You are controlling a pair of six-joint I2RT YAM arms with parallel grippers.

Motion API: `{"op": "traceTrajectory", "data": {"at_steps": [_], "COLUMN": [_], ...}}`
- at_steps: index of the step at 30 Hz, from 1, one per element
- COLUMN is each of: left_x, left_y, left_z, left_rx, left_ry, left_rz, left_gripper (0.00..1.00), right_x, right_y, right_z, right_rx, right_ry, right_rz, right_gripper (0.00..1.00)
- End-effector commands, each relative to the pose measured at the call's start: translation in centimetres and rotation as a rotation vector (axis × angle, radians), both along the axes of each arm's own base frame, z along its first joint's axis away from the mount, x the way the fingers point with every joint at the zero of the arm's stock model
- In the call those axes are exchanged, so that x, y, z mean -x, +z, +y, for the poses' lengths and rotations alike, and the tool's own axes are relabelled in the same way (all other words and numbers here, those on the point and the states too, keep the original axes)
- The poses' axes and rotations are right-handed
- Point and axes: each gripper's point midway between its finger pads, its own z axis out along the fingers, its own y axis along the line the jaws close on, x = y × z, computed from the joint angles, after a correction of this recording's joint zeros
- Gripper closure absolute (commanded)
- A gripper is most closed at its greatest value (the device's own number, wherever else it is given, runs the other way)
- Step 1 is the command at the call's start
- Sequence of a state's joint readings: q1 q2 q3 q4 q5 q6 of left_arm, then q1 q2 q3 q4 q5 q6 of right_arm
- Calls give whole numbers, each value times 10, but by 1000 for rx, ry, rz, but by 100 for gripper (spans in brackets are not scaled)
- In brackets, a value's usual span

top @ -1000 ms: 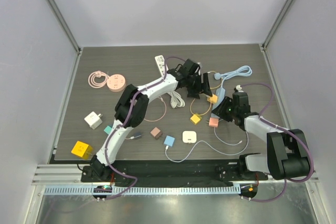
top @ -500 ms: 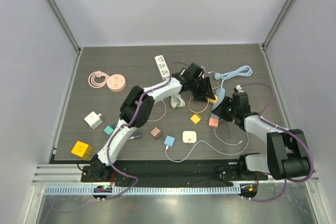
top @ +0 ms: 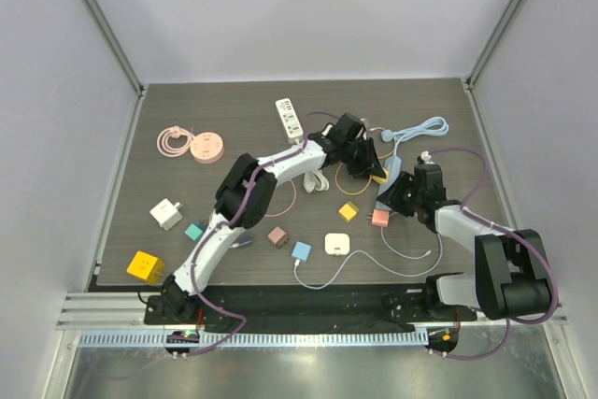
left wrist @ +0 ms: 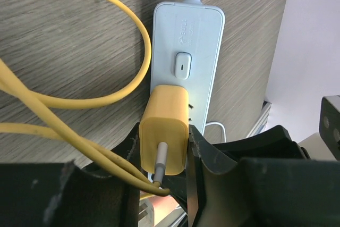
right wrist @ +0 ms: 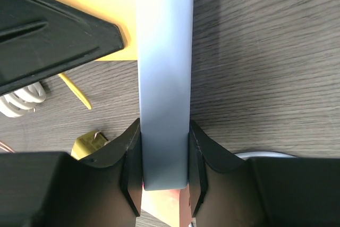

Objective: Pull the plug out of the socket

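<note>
A yellow plug (left wrist: pixel 167 107) sits in the light-blue socket strip (left wrist: pixel 186 41), below the strip's switch. My left gripper (left wrist: pixel 164 137) is shut on the plug, one finger pressed on each side. A short white lead and a yellow cable (left wrist: pixel 79 102) leave the plug's back end. My right gripper (right wrist: pixel 164 152) is shut on the near end of the socket strip (right wrist: pixel 163 78), which stands on its long side edge on the table. From the top, the left gripper (top: pixel 372 170) and right gripper (top: pixel 392 195) meet at the strip (top: pixel 392 173).
Loose adapters lie nearby: pink (top: pixel 380 218), yellow (top: pixel 348 212), white (top: pixel 337 244), blue (top: pixel 301 250), brown (top: pixel 277 235). A white power strip (top: pixel 288 119) lies at the back, a pink round socket (top: pixel 206 148) at the left. Cables loop around the right arm.
My left gripper has moved right onto the yellow plug and shut on it. The right gripper has kept its hold on the socket strip without moving.
</note>
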State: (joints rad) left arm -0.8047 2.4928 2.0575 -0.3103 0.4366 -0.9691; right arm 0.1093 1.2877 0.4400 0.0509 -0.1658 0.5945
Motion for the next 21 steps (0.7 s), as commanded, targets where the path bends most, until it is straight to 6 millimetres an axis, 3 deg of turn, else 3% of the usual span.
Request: {"op": "traceTrajectory", "data": {"at_steps": [1, 3, 5, 6, 9, 13, 18, 21], "left_x": [-11, -9, -8, -1, -7, -13, -20, -20], "left_y": [46, 56, 79, 72, 103, 108, 104, 112], "left_z": [-4, 0, -3, 1, -2, 7, 32, 35], "left_rx": [45, 58, 125, 138, 295, 288, 78, 142], "left_ry": [41, 45, 40, 41, 62, 102, 130, 122], "left_rz": [-116, -132, -162, -120, -146, -176, -285, -236], "left_gripper": [100, 100, 100, 100, 100, 100, 100, 100], "right_x": [-1, -1, -1, 1, 4, 4, 0, -1], "right_y": [-4, -5, -5, -7, -16, -22, -19, -20], "right_z": [-4, -14, -24, -28, -42, -54, -63, -64], "right_rx": [26, 48, 48, 38, -24, -66, -18, -9], "right_ry": [-25, -87, -141, -163, -205, -239, -261, -265], "right_rz": [24, 29, 30, 36, 82, 112, 103, 104], "right_gripper": [99, 99, 99, 99, 99, 99, 99, 99]}}
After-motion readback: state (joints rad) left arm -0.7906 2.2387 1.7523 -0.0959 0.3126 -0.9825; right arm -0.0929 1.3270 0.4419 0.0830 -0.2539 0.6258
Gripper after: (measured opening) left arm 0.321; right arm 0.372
